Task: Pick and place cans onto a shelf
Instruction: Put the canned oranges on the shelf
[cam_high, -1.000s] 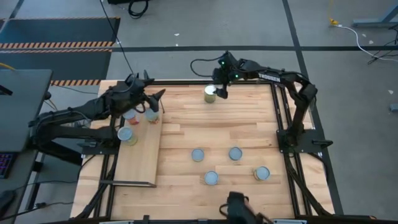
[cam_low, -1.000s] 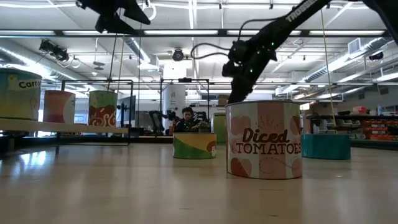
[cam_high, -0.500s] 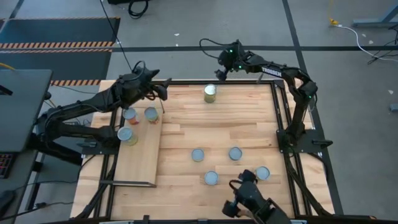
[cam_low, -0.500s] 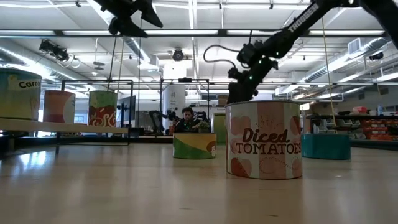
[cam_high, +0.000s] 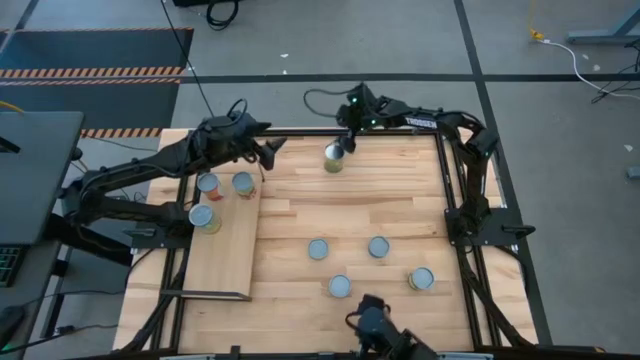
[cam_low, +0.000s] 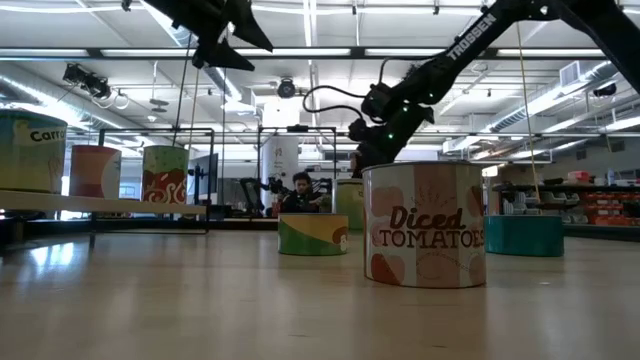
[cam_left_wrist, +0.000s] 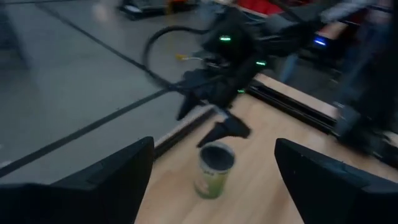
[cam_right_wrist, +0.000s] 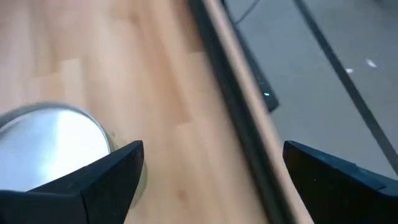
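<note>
A yellow-green can (cam_high: 334, 157) stands upright near the table's far edge, also seen in the left wrist view (cam_left_wrist: 214, 169) and the right wrist view (cam_right_wrist: 53, 144). My right gripper (cam_high: 345, 135) hangs open just above and beyond it, the can's top off to one finger's side. My left gripper (cam_high: 268, 150) is open in the air to the can's left, pointing at it. Three cans (cam_high: 208, 184) (cam_high: 243, 184) (cam_high: 203, 216) stand on the pale shelf (cam_high: 228, 255) at the left. Several more cans (cam_high: 318, 249) (cam_high: 378, 246) (cam_high: 340, 287) stand on the tabletop nearer the front.
In the low view a Diced Tomatoes can (cam_low: 425, 225) stands close in front, with a green can (cam_low: 313, 233) and a teal can (cam_low: 525, 235) behind it. Black frame rails (cam_high: 450, 180) run along the table's right and far edges. Bare planks lie between the far can and the front cans.
My right gripper drew back from the far can toward the far edge, then came down again and now hangs over the can, still open. My left gripper has gone along the far edge toward the table's right, closer to that can.
</note>
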